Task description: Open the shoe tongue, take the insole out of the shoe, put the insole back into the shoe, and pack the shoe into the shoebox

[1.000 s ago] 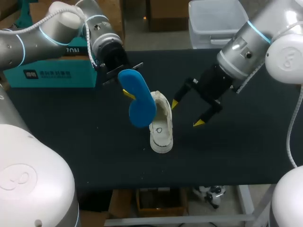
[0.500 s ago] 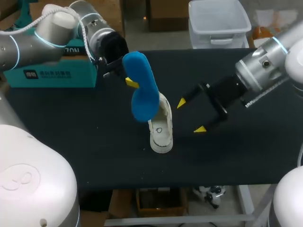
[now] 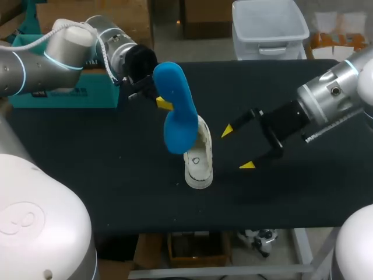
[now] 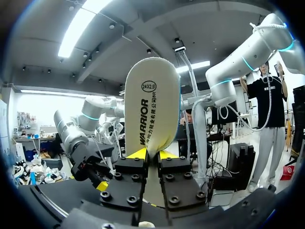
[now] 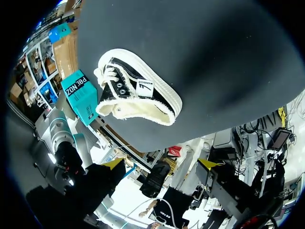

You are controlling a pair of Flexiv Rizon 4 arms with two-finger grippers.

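Blue insole [image 3: 176, 111] tight between left jaws, over shoe [image 3: 198, 160]; right jaws wide.

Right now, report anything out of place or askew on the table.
Only the blue insole: it is out of the shoe, held up in the left gripper over it. That fits the task's step. The right gripper hangs open, empty, beside the shoe.

Upper left, your glossy silver-white left arm [image 3: 35, 58] carries a blue light ring [image 3: 52, 42] and white cable [image 3: 44, 30]; your right arm [image 3: 332, 96] has a black wrist [image 3: 285, 121] and yellow fingertips [image 3: 227, 130].
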